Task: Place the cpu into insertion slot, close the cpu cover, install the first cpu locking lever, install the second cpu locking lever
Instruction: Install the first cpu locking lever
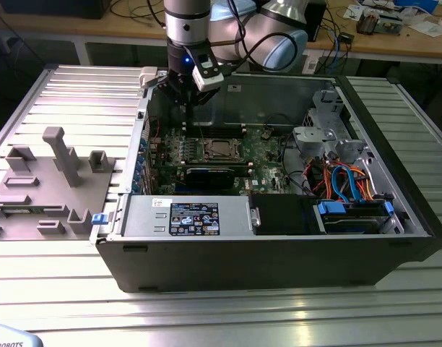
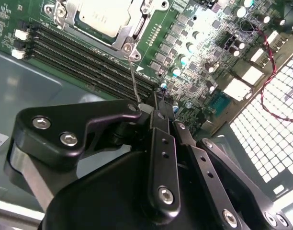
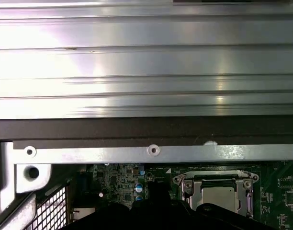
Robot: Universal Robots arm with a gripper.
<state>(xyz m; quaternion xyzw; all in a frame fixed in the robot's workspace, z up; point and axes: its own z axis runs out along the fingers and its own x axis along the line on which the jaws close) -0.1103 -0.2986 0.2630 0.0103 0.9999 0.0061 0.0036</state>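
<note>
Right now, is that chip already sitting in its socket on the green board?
Yes, the cpu lies in the socket beneath the cpu cover.

Below the black gripper [image 2: 158, 108]: green motherboard [image 2: 194, 52], silvery cpu cover [image 2: 132, 36], pale tan-silver cpu [image 2: 106, 14], black memory slots [image 2: 89, 64], red wire [image 2: 271, 72].

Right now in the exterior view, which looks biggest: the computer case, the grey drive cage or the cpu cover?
1. computer case
2. grey drive cage
3. cpu cover, smallest

Ribbed aluminium table [image 1: 228, 318]; cluttered wooden bench [image 1: 394, 36] behind.
</note>
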